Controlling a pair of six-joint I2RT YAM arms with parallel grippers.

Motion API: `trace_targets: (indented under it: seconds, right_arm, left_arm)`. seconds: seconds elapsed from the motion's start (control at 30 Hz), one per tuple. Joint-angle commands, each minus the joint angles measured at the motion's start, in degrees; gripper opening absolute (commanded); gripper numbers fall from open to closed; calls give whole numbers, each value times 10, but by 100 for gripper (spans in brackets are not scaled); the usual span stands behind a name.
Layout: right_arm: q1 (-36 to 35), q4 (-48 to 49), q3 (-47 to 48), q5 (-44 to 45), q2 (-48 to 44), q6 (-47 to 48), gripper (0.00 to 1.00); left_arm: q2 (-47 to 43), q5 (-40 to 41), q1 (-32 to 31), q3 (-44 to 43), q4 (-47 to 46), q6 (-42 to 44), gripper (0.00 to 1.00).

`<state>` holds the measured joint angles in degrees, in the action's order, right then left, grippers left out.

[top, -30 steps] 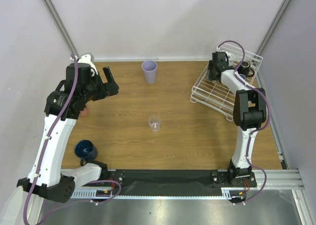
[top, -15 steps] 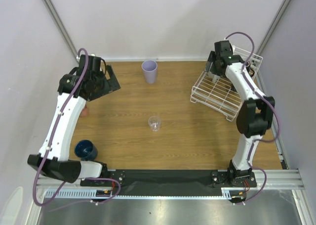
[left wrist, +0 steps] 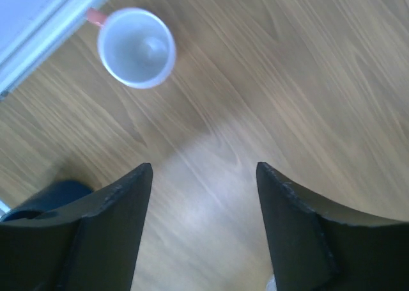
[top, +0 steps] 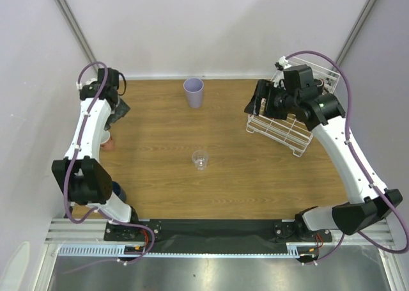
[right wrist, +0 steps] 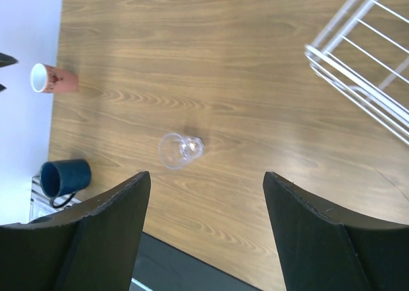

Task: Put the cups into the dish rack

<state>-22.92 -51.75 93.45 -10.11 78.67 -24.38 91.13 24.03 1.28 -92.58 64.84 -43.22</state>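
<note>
The lavender tumbler [top: 193,91] stands at the table's far middle. The clear glass [top: 200,159] stands mid-table and shows in the right wrist view [right wrist: 181,149]. The terracotta cup [top: 107,140] lies at the left edge, white inside [left wrist: 136,47]. The navy cup [right wrist: 64,177] stands near left, mostly behind my left arm in the top view [top: 117,190]. The white wire dish rack [top: 291,126] is far right. My left gripper [top: 119,110] is open and empty above the table near the terracotta cup [left wrist: 203,168]. My right gripper [top: 258,103] is open and empty, left of the rack [right wrist: 206,174]. Mugs are in view.
White walls close in the table on the left, back and right. The right arm's upper link covers part of the rack. The black front strip [top: 217,227] runs along the near edge between the arm bases.
My right gripper has left the rack and swung left over the table's right side. My left arm has pulled back to the far-left corner, its gripper now pointing down near the terracotta cup.
</note>
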Motion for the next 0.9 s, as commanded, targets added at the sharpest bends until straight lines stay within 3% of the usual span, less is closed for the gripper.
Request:
trace_targets:
  seconds: [0.0,0.03,0.07,0.13,0.27,0.47,0.87]
  right_arm:
    - [20,-35,-9,-7,-26,18,78]
    - [26,-39,-12,-7,-33,20,78]
    - [43,-44,-16,-13,-38,21,79]
    - [61,-52,-26,-20,-53,18,79]
    - [95,-63,-39,-29,-75,14,79]
    - [118,-78,-29,-18,-77,11,79]
    - [120,-61,-58,-11,-83,-14,79]
  left_arm:
    - [-2,70,44,33,-68,-38,70]
    - [0,66,54,41,-101,-34,67]
    - [4,52,63,51,-116,-29,59]
    - [25,42,90,49,-132,-5,54]
    - [65,0,129,45,-160,24,57]
    - [107,-28,162,61,-179,-1,57]
    - [158,-40,166,30,-196,17,59]
